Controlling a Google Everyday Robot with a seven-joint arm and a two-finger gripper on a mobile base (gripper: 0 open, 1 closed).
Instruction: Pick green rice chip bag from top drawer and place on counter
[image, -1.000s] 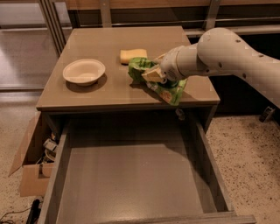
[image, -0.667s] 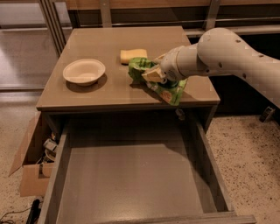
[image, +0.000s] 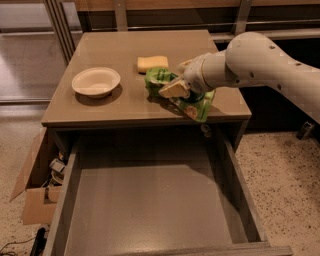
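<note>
A pale speckled stone floor spreads on both sides of the cabinet, and an open cardboard box with odds and ends inside sits on it just beside the cabinet's left side. At the far left stand slim metal posts with a glazed panel, and a dark, rail-fronted unit runs along the far side under warm, dim light. The pincer grips the green rice chip bag over the near right part of the worktop.
</note>
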